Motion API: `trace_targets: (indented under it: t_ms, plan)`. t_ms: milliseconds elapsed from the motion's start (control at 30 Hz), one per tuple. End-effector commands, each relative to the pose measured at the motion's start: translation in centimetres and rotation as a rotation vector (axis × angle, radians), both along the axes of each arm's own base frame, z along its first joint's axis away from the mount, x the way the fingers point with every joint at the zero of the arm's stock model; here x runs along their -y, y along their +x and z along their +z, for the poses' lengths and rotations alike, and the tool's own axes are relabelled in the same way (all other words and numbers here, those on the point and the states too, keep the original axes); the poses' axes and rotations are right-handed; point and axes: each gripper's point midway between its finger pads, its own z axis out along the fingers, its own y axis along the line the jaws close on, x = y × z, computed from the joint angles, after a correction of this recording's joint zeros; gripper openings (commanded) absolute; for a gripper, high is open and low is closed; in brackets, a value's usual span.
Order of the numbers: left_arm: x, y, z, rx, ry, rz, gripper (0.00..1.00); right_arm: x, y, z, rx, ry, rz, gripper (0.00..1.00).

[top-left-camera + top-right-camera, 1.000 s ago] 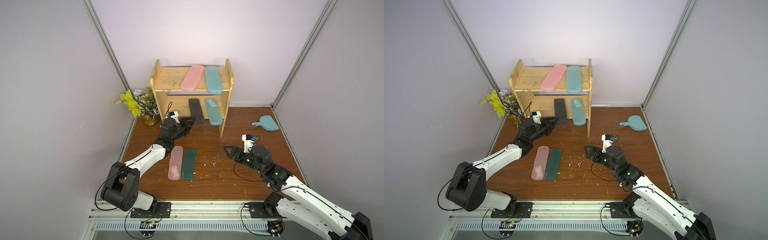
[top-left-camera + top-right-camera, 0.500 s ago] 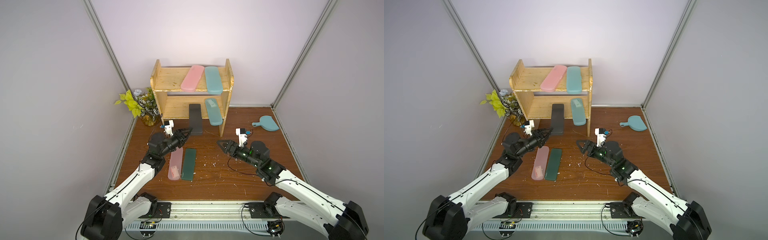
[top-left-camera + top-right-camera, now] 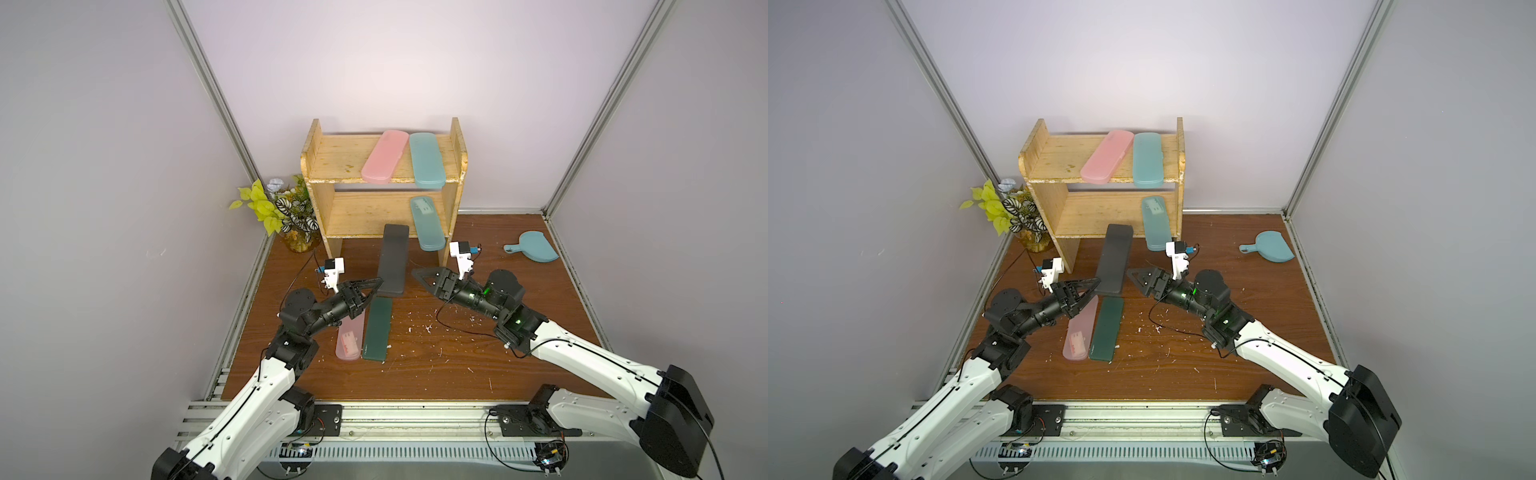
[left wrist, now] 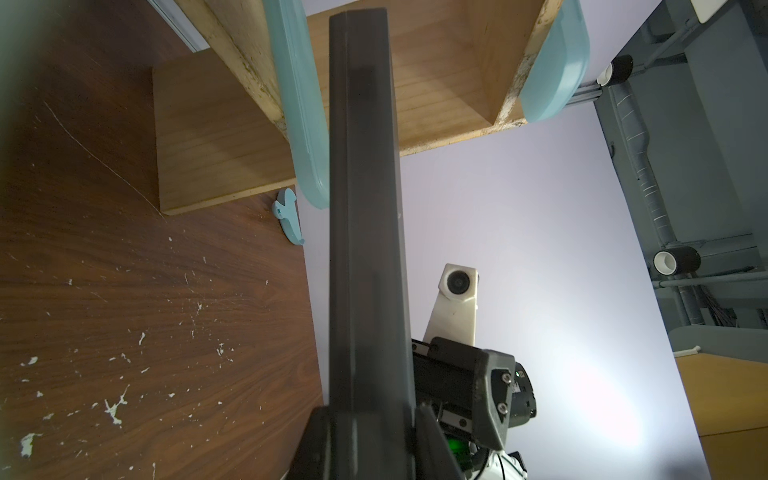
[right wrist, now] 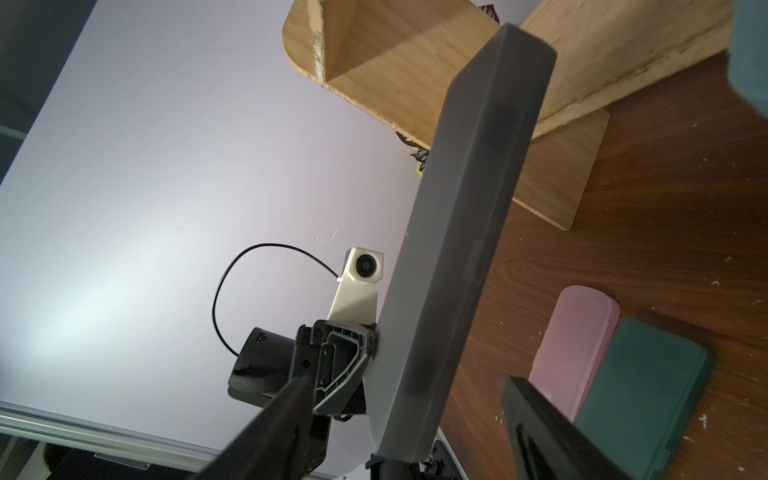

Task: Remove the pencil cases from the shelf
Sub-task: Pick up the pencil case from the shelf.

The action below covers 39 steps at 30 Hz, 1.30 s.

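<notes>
left gripper [image 3: 374, 287] pinches the near end of the long flat black plastic pencil case [image 3: 392, 259], likely light, stiff, slick; right gripper [image 3: 420, 275] spread just beside it.

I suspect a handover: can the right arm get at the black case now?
Probably yes: the right pincer, jaws open, sits beside the black case, whose long edge there is bare; the left pincer grips only its near end.

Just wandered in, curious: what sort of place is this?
Probably a robotics test booth: plain panel walls on aluminium posts, two white robot arms bolted to a metal rail, and a wooden shelf holding pencil cases as props.
</notes>
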Motion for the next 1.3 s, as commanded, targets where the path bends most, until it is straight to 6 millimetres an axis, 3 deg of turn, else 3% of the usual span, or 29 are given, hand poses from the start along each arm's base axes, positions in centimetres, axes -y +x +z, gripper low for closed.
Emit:
trace_targets:
  t_ms: [0, 200, 667, 1000, 1100, 1167, 1267]
  plan:
    - [0.4, -1.5, 1.6, 0.061, -0.023, -0.061, 0.06, -1.0, -0.7, 3.7, 0.051, 0.106, 0.039, 0.74]
    - [0.5, -2.1, 2.1, 0.077, -0.029, -0.081, 0.05, -2.2, -0.6, 3.6, 0.031, 0.104, 0.051, 0.7]
    - [0.7, -2.8, 2.5, 0.099, -0.035, -0.12, 0.02, -1.9, 0.7, 3.6, 0.006, 0.148, -0.019, 0.58]
    - [0.9, -3.0, 2.6, 0.109, -0.032, -0.137, 0.02, -2.5, 0.9, 3.1, -0.025, 0.185, 0.005, 0.3]
    - [0.9, -2.9, 2.4, 0.105, -0.028, -0.134, 0.13, -2.3, 0.7, 2.7, -0.035, 0.187, 0.005, 0.26]
    - [0.8, -2.8, 2.2, 0.095, -0.024, -0.123, 0.37, -2.2, 0.7, 2.4, -0.044, 0.184, 0.0, 0.25]
    - [0.6, -2.3, 1.8, 0.077, -0.015, -0.093, 0.63, -1.9, 0.6, 1.5, -0.062, 0.164, -0.009, 0.24]
